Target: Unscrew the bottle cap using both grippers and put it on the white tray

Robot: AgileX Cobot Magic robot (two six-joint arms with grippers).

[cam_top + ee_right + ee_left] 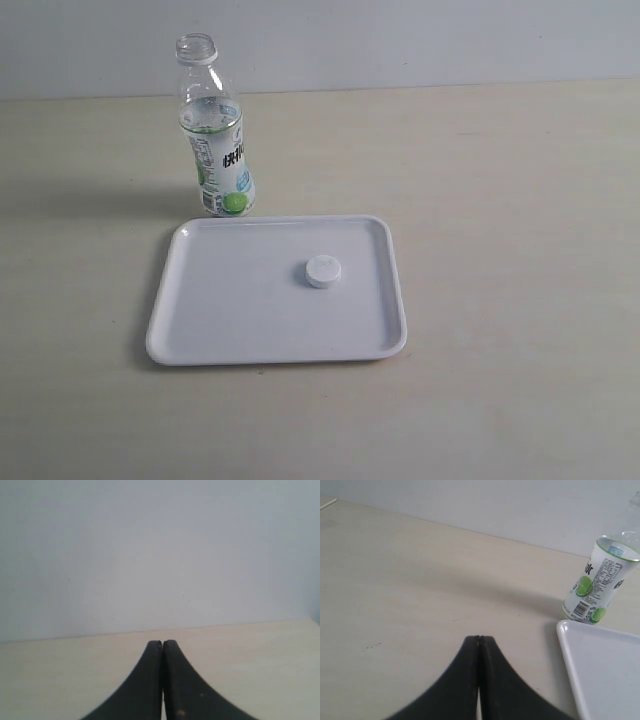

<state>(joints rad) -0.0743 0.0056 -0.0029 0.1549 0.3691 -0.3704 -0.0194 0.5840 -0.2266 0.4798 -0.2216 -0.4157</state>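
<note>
Pressed together with nothing between them, the 2 black fingers of the left gripper (479, 639) hang over bare pale beige table (395, 580). The right gripper (162, 642) is the same: its 2 black fingers meet along their whole length and hold nothing, and they face a plain grey-white wall (160, 555) across the far part of the table.

Seen from the exterior camera, the flat square plastic tray (230, 310), white with rounded corners and a low raised rim, lies near the middle of the table. The small round white plastic bottle cap (323, 271) rests flat on the tray floor, a little toward 2 o'clock from the tray's centre and clear of every rim.

The small clear plastic bottle (215, 150), wrapped in a white-and-green label with dark lettering and a green round fruit picture, stands upright on the table at about 11 o'clock from the tray's centre, just outside the far rim. Its neck is open at the top. Whether its base touches the rim cannot be told.

From the left wrist camera the bottle (600, 580) stands just beside a rounded corner of the tray (600, 670), and the closed fingers are near that corner but apart from it.
</note>
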